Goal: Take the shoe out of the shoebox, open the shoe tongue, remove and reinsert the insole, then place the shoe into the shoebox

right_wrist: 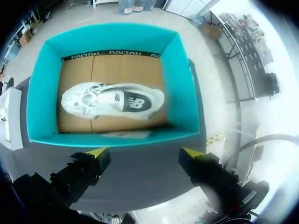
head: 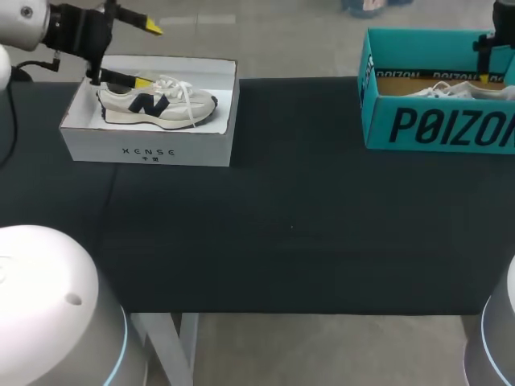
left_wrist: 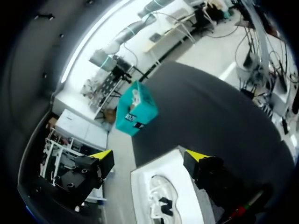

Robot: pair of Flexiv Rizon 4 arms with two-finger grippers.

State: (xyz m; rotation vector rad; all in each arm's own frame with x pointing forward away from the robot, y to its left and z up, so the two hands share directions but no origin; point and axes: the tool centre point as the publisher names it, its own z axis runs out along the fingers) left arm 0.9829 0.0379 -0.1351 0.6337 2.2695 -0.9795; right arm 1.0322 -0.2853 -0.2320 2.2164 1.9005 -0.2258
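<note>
Since each shoe lies inside its box and neither gripper holds anything, I judge the task to be at its start, with every step left: lifting out, opening the tongue, pulling and refitting the insole, and boxing again. The same layout would also fit a finished run, and the pictures cannot settle which.

On the table (head: 282, 225), the white box (head: 149, 149) sits at 10 o'clock with the cream shoe (head: 157, 103) in it, upright on its sole and laced. The left gripper (head: 148, 55) hangs over that box's 9 o'clock end, fingers spread wide and empty, the shoe below them.

At 2 o'clock stands the teal box (head: 438, 125). Its white shoe (right_wrist: 112, 100) stands upright on the brown floor. The right gripper (right_wrist: 145, 151) hovers above the box's near wall, also wide apart and touching nothing.

Whether either tongue is loosened, I cannot tell.
</note>
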